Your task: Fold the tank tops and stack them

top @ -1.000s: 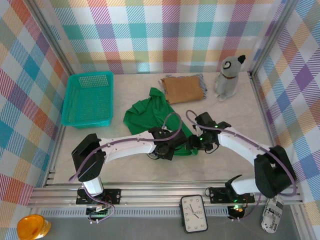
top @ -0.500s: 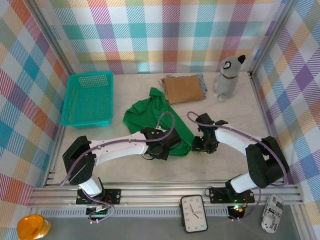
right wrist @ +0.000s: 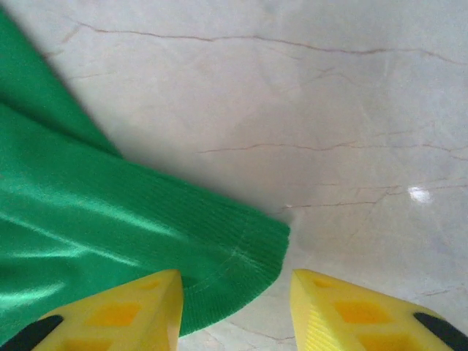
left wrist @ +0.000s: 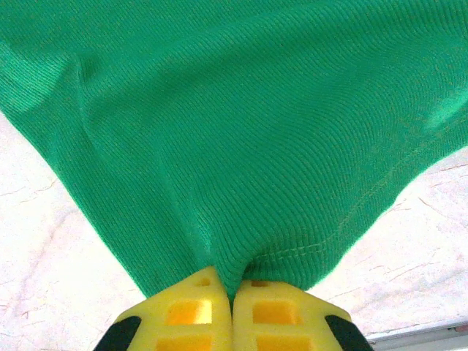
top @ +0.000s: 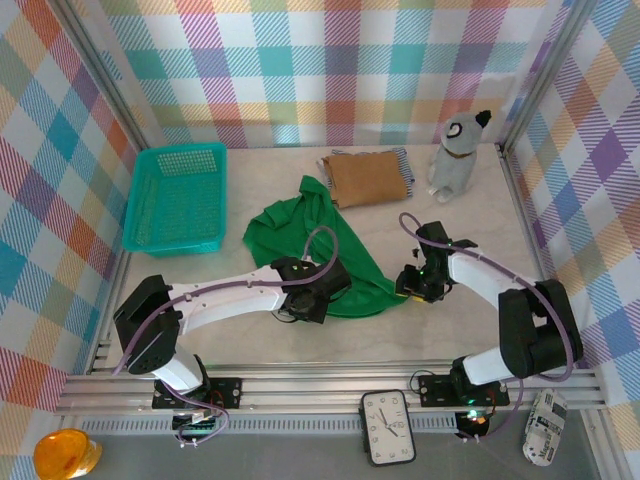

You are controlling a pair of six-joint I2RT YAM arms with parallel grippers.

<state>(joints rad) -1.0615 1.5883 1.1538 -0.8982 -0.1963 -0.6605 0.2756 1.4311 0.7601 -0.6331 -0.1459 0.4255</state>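
Wrist views: left gripper [left wrist: 232, 284] clamped shut on the green top [left wrist: 234, 131] at its hem, right gripper [right wrist: 234, 292] half-open straddling another corner, likely to spread it flat

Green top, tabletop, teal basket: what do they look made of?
The green tank top: fine ribbed knit, slight sheen; ribs and stitched hem show. The table: pale glossy marble look, thin veins and a glare spot; stone or laminate, cannot tell. The basket: likely rigid teal plastic, mesh of small holes.
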